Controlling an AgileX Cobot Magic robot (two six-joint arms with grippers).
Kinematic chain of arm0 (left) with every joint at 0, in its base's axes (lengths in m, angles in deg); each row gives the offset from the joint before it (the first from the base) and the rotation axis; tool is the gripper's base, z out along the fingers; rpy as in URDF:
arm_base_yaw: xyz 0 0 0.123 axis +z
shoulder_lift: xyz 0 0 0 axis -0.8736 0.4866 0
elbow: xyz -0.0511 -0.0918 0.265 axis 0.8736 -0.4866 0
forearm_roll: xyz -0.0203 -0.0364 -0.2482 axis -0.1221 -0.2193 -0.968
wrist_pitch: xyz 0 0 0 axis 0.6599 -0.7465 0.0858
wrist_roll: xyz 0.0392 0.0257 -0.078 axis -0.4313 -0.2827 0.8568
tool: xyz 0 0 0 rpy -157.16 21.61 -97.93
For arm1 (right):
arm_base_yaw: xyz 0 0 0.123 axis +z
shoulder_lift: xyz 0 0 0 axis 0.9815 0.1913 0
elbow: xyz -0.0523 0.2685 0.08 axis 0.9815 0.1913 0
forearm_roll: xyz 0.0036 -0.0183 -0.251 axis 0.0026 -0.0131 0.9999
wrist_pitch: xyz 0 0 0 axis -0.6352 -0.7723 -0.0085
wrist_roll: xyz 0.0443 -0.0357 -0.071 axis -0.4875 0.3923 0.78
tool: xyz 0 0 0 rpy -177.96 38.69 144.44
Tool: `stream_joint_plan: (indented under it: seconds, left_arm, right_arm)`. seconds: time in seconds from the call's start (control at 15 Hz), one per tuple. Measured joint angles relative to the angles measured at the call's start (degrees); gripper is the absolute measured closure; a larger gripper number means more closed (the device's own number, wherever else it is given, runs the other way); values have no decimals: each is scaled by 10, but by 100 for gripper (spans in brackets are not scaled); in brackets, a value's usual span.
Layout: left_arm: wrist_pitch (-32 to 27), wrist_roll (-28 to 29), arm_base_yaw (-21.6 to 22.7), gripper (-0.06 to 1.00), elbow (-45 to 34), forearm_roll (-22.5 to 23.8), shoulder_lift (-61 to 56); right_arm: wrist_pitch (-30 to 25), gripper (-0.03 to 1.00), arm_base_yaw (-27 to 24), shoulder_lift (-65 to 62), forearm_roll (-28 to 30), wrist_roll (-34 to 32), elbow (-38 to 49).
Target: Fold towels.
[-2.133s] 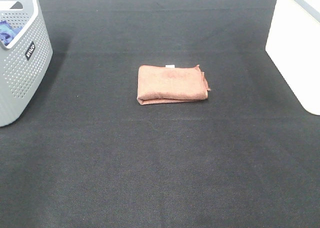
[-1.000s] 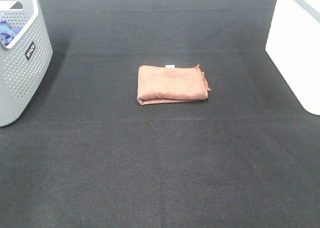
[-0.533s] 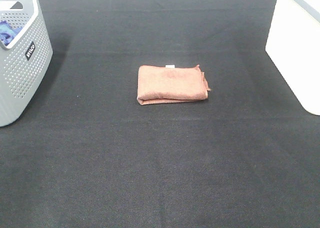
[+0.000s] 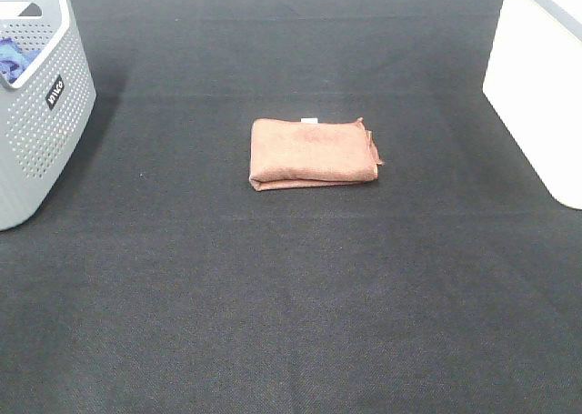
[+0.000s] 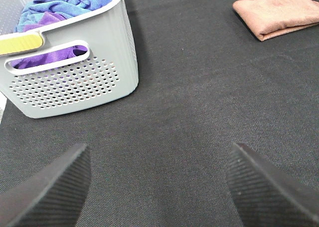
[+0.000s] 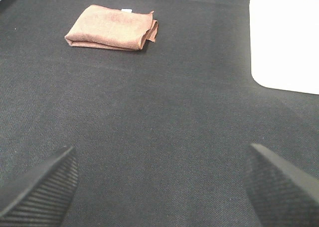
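The terracotta towel (image 4: 313, 153) lies folded into a small rectangle near the middle of the black mat, with a small white tag (image 4: 309, 120) at its far edge. It also shows in the left wrist view (image 5: 279, 15) and in the right wrist view (image 6: 112, 27). My left gripper (image 5: 158, 182) is open and empty, far from the towel, near the basket. My right gripper (image 6: 162, 184) is open and empty, well short of the towel. Neither gripper shows in the exterior high view.
A grey perforated basket (image 4: 36, 114) stands at the far left and holds blue and purple cloths (image 5: 60, 7). A white box (image 4: 541, 86) stands at the right edge, and it also shows in the right wrist view (image 6: 284, 37). A black mat (image 4: 291, 296) covers the table.
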Motion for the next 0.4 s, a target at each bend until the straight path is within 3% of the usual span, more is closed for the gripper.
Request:
stream_joint_plan:
  seconds: [0.4]
  left_arm:
    - [0,0,0,22,0,0,0]
  right_arm:
    - [0,12,0,0,0,0,0]
